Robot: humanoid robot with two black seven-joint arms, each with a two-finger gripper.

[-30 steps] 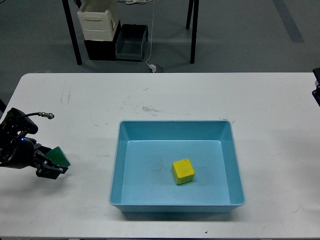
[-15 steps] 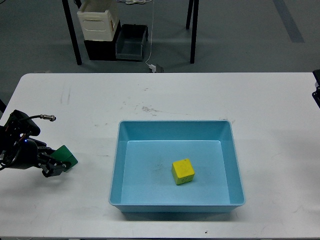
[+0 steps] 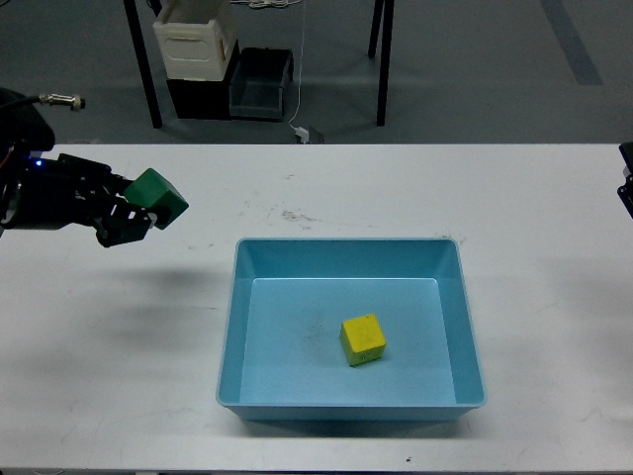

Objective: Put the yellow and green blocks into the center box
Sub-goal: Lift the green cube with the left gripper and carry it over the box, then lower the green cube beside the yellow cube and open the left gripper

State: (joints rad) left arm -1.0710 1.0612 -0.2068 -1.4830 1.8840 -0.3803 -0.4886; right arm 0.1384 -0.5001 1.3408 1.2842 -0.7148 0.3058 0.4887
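A yellow block (image 3: 362,339) lies inside the blue box (image 3: 230,327) in the middle of the white table. My left gripper (image 3: 138,212) is shut on a green block (image 3: 158,197) and holds it in the air, well above the table and to the left of the box's far left corner. Of my right arm only a dark part (image 3: 626,188) shows at the right edge; its gripper is out of view.
The white table (image 3: 514,198) spreads around the box. Beyond its far edge stand black table legs (image 3: 144,74), a white container (image 3: 193,42) and a dark bin (image 3: 261,84) on the floor.
My left gripper has risen from table level at the left and moved up and to the right, carrying the green block with it. The yellow block and box have not moved.
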